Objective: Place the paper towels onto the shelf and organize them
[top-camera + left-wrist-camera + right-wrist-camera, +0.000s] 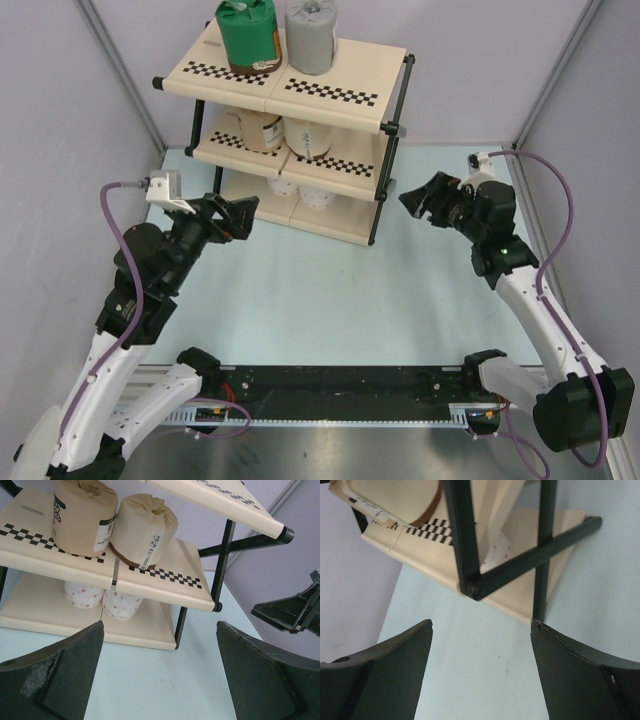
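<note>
From above: green roll (247, 35) and grey roll (311, 38) sit atop the far shelf (365, 70). Left hand (243, 217) and right hand (414, 204) hang open, empty.

Left wrist: tan rolls (82, 515) in the middle, white rolls (120, 605) below.

Right wrist: shelf, parts of a tan roll and a white roll.

Placing looks done; right hand reaches for the shelf's frame next.

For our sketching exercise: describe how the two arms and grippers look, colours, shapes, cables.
The left arm and right arm have white shells with black joints. Left gripper and right gripper have broad black wedge fingers, one scuffed. A purple cable loops from each wrist's white camera. The right arm shows a green light.
</note>
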Action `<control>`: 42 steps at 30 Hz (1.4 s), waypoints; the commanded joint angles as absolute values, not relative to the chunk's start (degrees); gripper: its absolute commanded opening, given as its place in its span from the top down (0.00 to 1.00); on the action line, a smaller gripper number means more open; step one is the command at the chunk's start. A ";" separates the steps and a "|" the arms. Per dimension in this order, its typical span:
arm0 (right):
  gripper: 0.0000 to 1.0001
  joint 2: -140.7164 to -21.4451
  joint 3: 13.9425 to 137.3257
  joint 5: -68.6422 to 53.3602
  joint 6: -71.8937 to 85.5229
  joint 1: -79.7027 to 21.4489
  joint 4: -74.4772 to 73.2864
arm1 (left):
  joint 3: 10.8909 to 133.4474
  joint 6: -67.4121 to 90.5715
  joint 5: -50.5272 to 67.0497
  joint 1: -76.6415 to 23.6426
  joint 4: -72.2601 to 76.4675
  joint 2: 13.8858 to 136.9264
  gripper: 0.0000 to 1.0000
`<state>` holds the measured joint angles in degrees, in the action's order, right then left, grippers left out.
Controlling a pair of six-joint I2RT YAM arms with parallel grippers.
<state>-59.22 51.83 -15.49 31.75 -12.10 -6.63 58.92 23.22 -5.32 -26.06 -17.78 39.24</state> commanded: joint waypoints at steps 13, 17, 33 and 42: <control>0.27 -76.80 53.09 -18.89 31.99 -14.24 23.81 | 60.47 22.15 -5.80 -25.66 -19.60 37.71 0.01; 0.28 -78.57 53.88 -20.13 32.34 -14.24 27.41 | 60.47 22.15 -5.80 -25.66 -20.13 37.53 0.01; 0.32 -87.71 63.45 -21.53 34.10 -14.33 30.85 | 60.90 22.15 -6.33 -25.66 -20.74 36.74 0.01; 0.55 -90.35 67.15 -22.06 34.19 -14.41 29.10 | 60.82 21.53 -6.94 -25.66 -21.71 36.21 0.00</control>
